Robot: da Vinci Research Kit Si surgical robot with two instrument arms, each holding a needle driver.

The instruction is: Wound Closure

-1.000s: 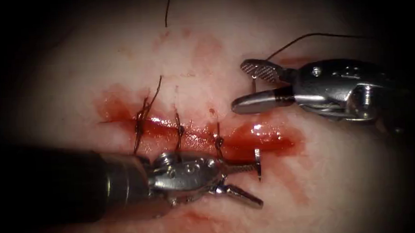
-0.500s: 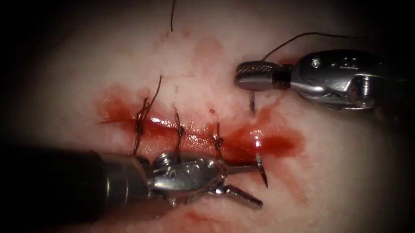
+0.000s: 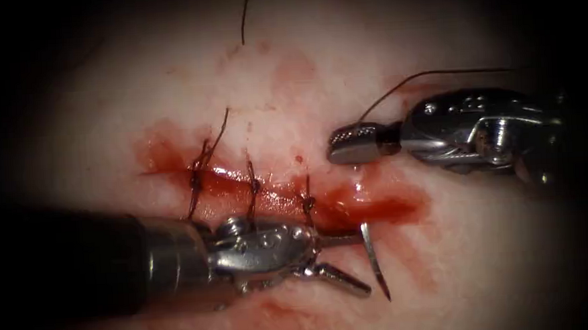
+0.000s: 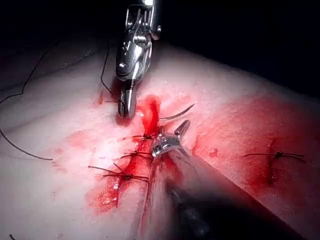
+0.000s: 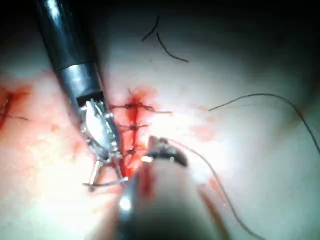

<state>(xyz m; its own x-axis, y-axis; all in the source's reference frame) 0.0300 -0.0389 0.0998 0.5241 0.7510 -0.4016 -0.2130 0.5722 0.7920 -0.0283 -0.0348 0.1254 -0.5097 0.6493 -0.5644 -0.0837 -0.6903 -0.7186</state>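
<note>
In the endoscope view the left tool (image 3: 343, 263) lies low across the tissue (image 3: 487, 255), its shaft coming in from the left, and its fingers stand wide apart: the upper one points along the near edge of the cut (image 3: 350, 206) and the lower one angles down and away. The needle (image 3: 374, 258) emerges from the tissue below the right end of the cut, just beside the tip of that upper finger; its exposed length curves downward to a free point, while the rest is buried. Whether the upper finger touches the needle cannot be told. The right tool (image 3: 353, 144) sits above the cut's right end, its fingers closed together and pressed near the tissue surface; thread (image 3: 430, 76) runs from them up and off to the right, though whether they clamp the needle's tail or the thread itself cannot be told. Three tied stitches (image 3: 251, 186) cross the cut to the left, and red fluid (image 3: 390, 203) pools around its right end.
</note>
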